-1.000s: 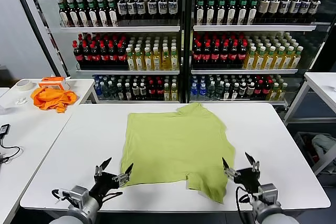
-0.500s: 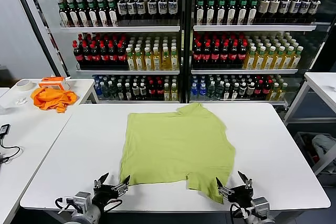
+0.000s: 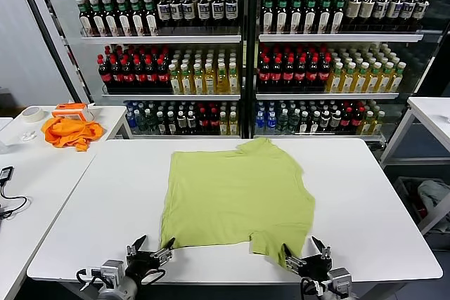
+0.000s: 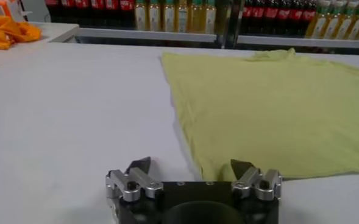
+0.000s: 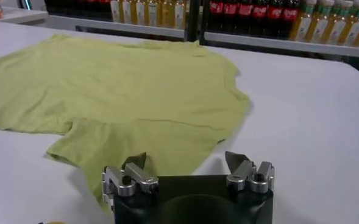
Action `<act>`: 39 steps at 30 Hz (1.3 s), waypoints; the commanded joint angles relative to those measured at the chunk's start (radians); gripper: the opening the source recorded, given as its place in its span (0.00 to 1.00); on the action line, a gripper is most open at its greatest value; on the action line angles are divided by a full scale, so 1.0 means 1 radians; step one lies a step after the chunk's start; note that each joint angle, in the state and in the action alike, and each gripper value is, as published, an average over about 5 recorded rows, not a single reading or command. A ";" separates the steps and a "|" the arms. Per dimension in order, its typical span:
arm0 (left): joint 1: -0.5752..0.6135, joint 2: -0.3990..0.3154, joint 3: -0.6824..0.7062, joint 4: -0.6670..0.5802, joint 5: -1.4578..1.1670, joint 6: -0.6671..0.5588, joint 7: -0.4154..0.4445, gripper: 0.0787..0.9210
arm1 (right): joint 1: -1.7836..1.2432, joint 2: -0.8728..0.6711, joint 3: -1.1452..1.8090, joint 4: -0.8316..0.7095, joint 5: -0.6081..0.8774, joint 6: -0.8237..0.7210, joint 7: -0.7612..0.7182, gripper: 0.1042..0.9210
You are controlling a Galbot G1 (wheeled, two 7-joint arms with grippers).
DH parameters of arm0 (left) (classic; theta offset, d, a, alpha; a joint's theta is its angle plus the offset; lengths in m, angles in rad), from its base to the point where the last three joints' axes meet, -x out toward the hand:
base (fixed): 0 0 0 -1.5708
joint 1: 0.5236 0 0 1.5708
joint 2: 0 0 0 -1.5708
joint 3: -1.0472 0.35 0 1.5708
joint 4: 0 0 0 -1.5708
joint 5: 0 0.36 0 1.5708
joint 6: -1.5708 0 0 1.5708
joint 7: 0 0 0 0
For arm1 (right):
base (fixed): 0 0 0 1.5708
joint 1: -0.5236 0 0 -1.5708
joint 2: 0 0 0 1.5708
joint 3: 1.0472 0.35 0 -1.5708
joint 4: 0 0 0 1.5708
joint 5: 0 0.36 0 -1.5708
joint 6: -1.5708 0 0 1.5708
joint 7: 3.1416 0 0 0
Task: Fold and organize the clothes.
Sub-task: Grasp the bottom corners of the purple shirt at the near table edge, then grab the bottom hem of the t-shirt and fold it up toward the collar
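A lime yellow-green short-sleeved cotton T-shirt [image 3: 238, 198] lies spread flat in the middle of a white rectangular tabletop [image 3: 373, 194], plain side up, so no lettering can be seen. Its neck points to the right and one sleeve toward tall glass-fronted shelves of bottled drinks [image 3: 246, 47] behind the tabletop, and its hem is on the left.

Both arms are cut off at the bottom of the head view; only the tools show. The left tool [image 3: 149, 250] sits low at the near edge, just beside the shirt's near left corner, its two fingers spread apart with nothing between them. The right tool [image 3: 303, 251] sits at the shirt's near right corner, where a sleeve flap hangs toward the edge, fingers also parted and empty. In the right wrist view one fingertip [image 5: 136, 161] overlaps the cloth edge; whether it touches cannot be told.

Compared with a second ago, both tools have sunk lower and closer to the tabletop's near edge, and their fingers stand somewhat narrower. The shirt has not moved.

A crumpled bright orange cloth [image 3: 69, 131] lies on a separate white side table [image 3: 28, 173] at the left.
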 commanded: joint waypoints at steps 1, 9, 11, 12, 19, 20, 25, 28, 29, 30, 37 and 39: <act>0.001 -0.002 0.004 0.001 0.002 0.010 -0.001 0.66 | 0.000 0.002 -0.010 -0.006 0.032 -0.018 0.020 0.59; -0.004 -0.009 0.023 0.018 0.026 0.002 0.016 0.41 | 0.004 -0.001 -0.016 -0.013 0.049 -0.009 0.012 0.30; -0.011 -0.009 0.025 0.024 0.035 0.001 0.022 0.33 | 0.009 -0.004 -0.015 -0.011 0.050 0.002 0.006 0.23; -0.013 -0.008 0.025 0.026 0.039 0.001 0.026 0.30 | 0.011 -0.005 -0.015 -0.010 0.051 0.005 0.005 0.20; -0.040 0.000 0.011 0.042 0.045 -0.004 0.067 0.07 | 0.037 -0.022 -0.008 0.000 0.047 0.026 -0.013 0.01; -0.043 0.001 0.007 0.040 0.046 -0.004 0.075 0.04 | 0.041 -0.025 -0.005 0.004 0.045 0.029 -0.016 0.00; -0.034 0.001 -0.011 0.003 0.045 -0.013 0.102 0.00 | 0.043 -0.049 0.023 0.042 0.065 0.032 -0.028 0.00; 0.007 0.019 -0.030 -0.044 0.043 -0.024 0.108 0.00 | 0.011 -0.068 0.044 0.075 0.093 0.026 -0.035 0.00; 0.028 0.029 -0.041 -0.066 0.042 -0.025 0.109 0.00 | -0.008 -0.075 0.056 0.089 0.102 0.025 -0.038 0.00; 0.050 0.043 -0.053 -0.088 0.040 -0.026 0.110 0.00 | -0.028 -0.082 0.069 0.104 0.107 0.024 -0.042 0.00; 0.245 0.120 -0.162 -0.202 0.002 -0.028 0.115 0.00 | -0.205 -0.132 0.181 0.206 0.101 0.024 -0.070 0.00; 0.286 0.129 -0.187 -0.222 -0.008 -0.027 0.115 0.00 | -0.244 -0.139 0.196 0.225 0.093 0.028 -0.073 0.00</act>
